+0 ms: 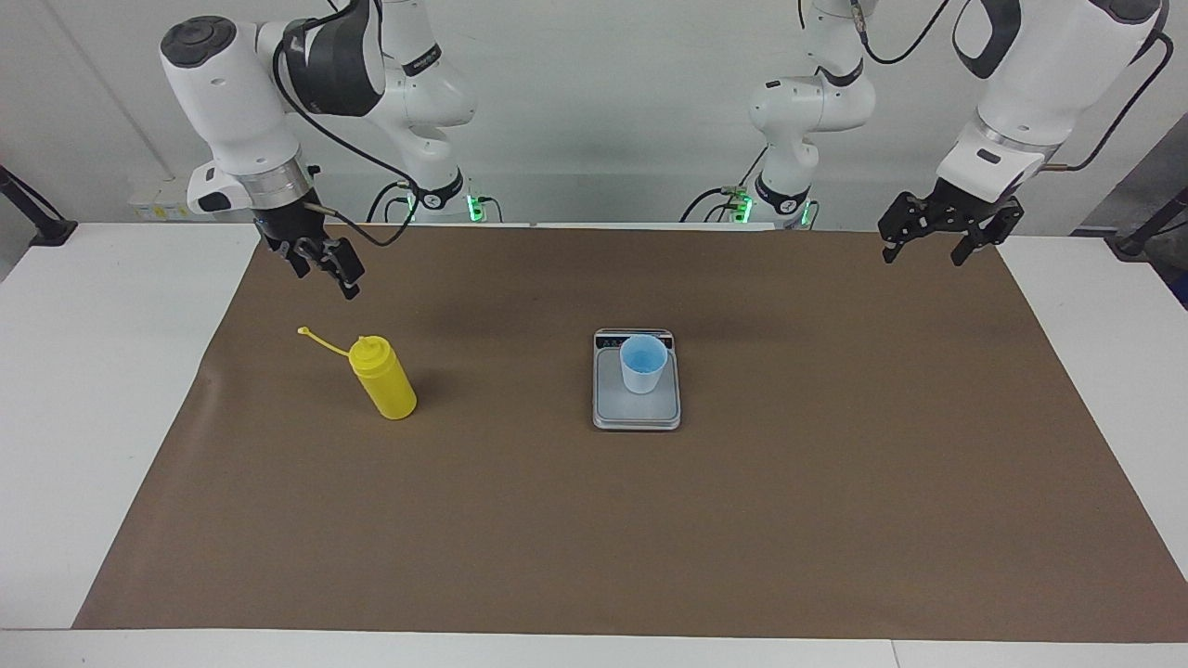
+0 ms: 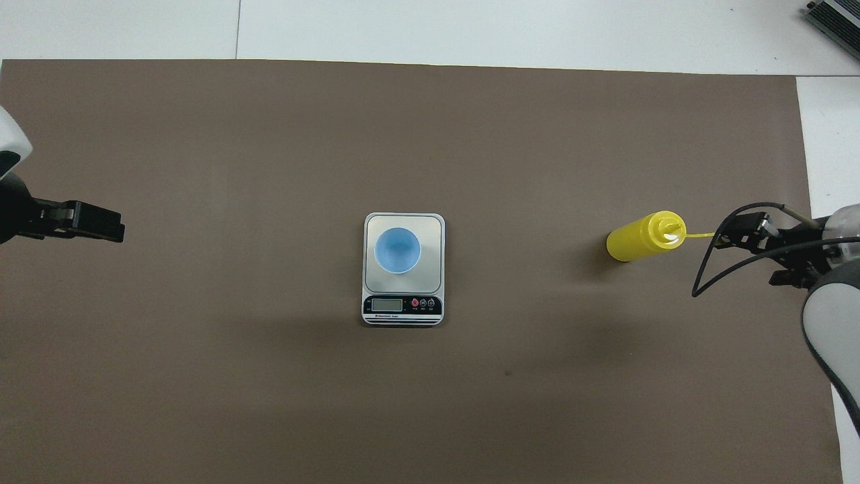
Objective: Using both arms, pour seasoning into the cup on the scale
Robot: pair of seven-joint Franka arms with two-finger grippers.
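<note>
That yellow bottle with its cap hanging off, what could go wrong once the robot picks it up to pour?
The yellow bottle stands uncapped, its cap strap sticking out sideways. The open right gripper, raised above the mat near it, might snag that strap and tip the bottle. The blue cup is small and sits loose on the scale, so a poorly aimed pour could miss it, or a bump could knock it off. The left gripper waits, open.
</note>
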